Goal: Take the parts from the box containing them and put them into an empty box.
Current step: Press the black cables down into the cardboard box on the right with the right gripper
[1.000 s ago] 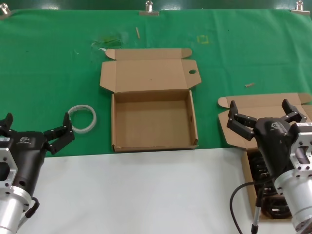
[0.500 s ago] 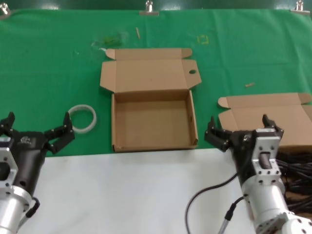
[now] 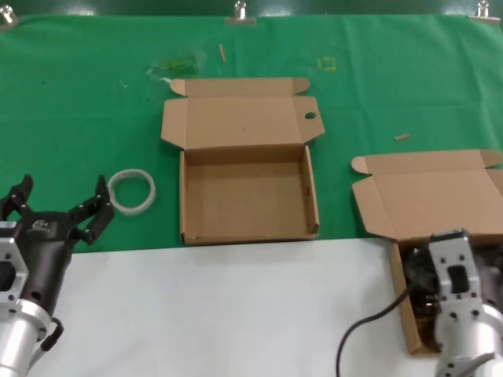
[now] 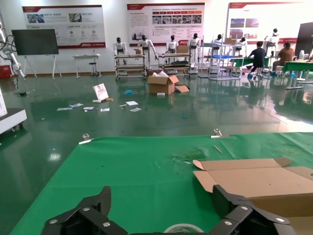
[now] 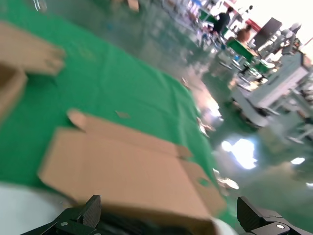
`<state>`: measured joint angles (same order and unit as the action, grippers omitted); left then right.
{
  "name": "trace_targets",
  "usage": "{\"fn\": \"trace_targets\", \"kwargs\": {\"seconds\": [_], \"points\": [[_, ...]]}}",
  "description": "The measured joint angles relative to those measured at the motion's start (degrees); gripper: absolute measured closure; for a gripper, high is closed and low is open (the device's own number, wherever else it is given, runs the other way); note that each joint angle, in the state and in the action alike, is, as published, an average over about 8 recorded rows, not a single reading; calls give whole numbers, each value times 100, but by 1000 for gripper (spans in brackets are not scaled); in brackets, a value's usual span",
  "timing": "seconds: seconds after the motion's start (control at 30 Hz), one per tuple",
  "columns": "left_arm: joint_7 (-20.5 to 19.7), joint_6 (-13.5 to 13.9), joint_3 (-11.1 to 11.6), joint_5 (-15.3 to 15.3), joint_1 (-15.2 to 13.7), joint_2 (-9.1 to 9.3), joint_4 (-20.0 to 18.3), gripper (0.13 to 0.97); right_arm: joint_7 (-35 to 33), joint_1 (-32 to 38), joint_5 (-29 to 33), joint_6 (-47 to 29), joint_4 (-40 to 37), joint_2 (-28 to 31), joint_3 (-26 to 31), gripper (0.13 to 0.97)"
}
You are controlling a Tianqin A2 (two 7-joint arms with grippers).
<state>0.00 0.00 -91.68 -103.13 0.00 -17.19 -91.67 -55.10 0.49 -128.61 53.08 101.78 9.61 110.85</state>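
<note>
Black coiled cables [image 3: 420, 292] in the shallow brown cardboard box [image 3: 405, 314]: right gripper [image 5: 171, 220], jaws wide and empty, should drop squarely over one bundle; left gripper [image 3: 55, 206] is closing.

Both arms end in ribbed silver metal cylinders, the left gripper [image 3: 56, 206] being glossy black with a small white logo and screw-studded jointed fingers [image 4: 83, 218], while the right arm [image 3: 464, 314] shows a grey slotted bracket and a thin black cable [image 3: 363, 331].
</note>
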Motion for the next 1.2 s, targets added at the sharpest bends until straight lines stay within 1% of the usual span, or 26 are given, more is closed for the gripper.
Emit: {"fn": "trace_targets", "kwargs": {"seconds": [0.07,0.2,0.33,0.37,0.5,0.63,0.67,0.77,0.87,1.03,1.2], "points": [[0,0,0,0,0,0,0,324,-465,-24,-44,339,124,0,-33,129],[0,0,0,0,0,0,0,421,-1454,-4,-155,928,286,0,-94,129],[0,0,0,0,0,0,0,517,-2486,107,-274,1353,306,-1,-175,129],[0,0,0,0,0,0,0,517,-2760,146,-312,1432,292,-1,-200,129],[0,0,0,1,0,0,0,621,-3850,320,-551,1619,184,-1,-298,129],[0,0,0,1,0,0,0,725,-4771,489,-864,1606,13,-1,-389,129],[-1,0,0,1,0,0,0,725,-4953,527,-934,1574,-43,-1,-414,129],[-2,0,0,1,0,0,0,725,-5352,627,-1083,1430,-237,-1,-487,129],[-3,0,0,1,0,0,0,779,-5579,708,-1158,1257,-445,-2,-557,129],[-3,0,0,1,0,0,0,868,-5783,813,-1235,984,-751,-2,-672,129],[-2,0,0,2,0,0,0,906,-5887,905,-1378,727,-1017,-3,-775,129]]}}
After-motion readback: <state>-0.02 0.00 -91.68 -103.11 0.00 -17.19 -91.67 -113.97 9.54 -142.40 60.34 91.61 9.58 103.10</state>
